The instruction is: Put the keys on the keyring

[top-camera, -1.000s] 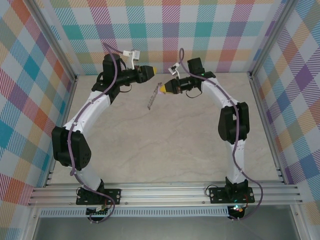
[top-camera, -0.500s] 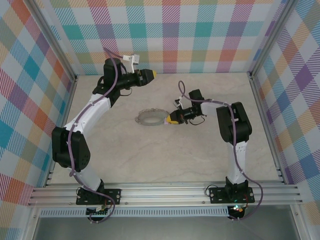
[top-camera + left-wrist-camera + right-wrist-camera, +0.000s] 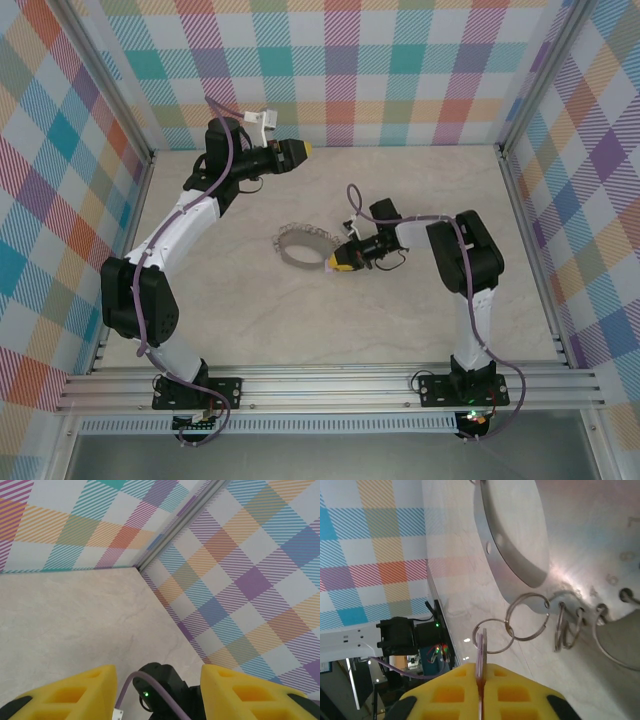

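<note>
top external: the keyring (image 3: pixel 303 245) is a thin silver hoop with a scalloped rim. it lies about midway between the far and near edges of the pale marbled table (image 3: pixel 250 310), slightly nearer the left edge than the right. the right gripper (image 3: pixel 338 264) sits low, just beside the hoop's right side, with its yellow tip pointing at the hoop. the left gripper (image 3: pixel 298 149) is up near the far edge, well apart from the hoop. pastel plaid walls (image 3: pixel 400 60) close off three sides, and an aluminium rail (image 3: pixel 330 385) runs along the near edge.

left wrist: the left gripper (image 3: pixel 155 672) has its yellow fingers (image 3: pixel 70 692) standing wide, with nothing held. below the gap are a black arm part with a green light (image 3: pixel 146 695) and a purple cable (image 3: pixel 127 690). the table (image 3: pixel 75 615) meets the plaid wall (image 3: pixel 250 580) at a far corner.

right wrist: the right gripper (image 3: pixel 480 672) is narrow, its yellow fingers (image 3: pixel 450 692) pressed on a thin pale lilac sliver, the key (image 3: pixel 480 652), seen edge-on. the sliver passes a small wire ring (image 3: pixel 492 636) linked to another (image 3: pixel 527 617). that one hangs from the keyring (image 3: pixel 520 545), here a shiny band with small holes. more loops (image 3: pixel 567 625) hang alongside.
</note>
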Robot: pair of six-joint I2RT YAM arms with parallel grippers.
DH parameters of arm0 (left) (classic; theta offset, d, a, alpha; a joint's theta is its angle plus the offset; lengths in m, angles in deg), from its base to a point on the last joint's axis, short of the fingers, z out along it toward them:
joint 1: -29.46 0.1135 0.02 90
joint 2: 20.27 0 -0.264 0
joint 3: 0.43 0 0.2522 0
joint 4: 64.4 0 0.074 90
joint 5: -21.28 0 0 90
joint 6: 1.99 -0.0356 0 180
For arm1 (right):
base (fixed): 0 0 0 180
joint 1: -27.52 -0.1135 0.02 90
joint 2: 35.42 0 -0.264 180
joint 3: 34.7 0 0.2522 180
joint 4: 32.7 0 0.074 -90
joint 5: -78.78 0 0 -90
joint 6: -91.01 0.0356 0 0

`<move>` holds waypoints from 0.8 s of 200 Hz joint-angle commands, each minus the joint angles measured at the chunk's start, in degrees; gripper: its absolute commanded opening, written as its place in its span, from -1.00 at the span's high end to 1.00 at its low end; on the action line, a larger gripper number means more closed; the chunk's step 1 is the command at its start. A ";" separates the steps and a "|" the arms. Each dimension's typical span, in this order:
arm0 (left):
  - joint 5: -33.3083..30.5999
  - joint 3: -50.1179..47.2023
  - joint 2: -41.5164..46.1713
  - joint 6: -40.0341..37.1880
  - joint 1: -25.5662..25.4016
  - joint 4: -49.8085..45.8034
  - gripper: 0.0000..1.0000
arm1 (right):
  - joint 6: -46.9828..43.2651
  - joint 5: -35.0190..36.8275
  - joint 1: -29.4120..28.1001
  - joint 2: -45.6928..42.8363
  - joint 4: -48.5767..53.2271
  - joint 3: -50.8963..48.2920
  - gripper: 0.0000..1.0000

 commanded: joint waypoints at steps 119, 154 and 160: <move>-11.90 -8.34 12.40 -2.93 0.17 -2.46 -1.00 | -3.96 16.14 8.52 -39.70 15.50 -3.53 -0.99; -28.53 -19.08 20.70 -5.91 0.16 0.64 -1.00 | -5.27 34.83 12.22 -48.74 16.46 -3.00 -0.99; -31.27 -21.56 22.37 -7.14 0.12 1.85 -1.00 | -5.34 38.87 12.51 -50.13 15.53 -3.85 -0.99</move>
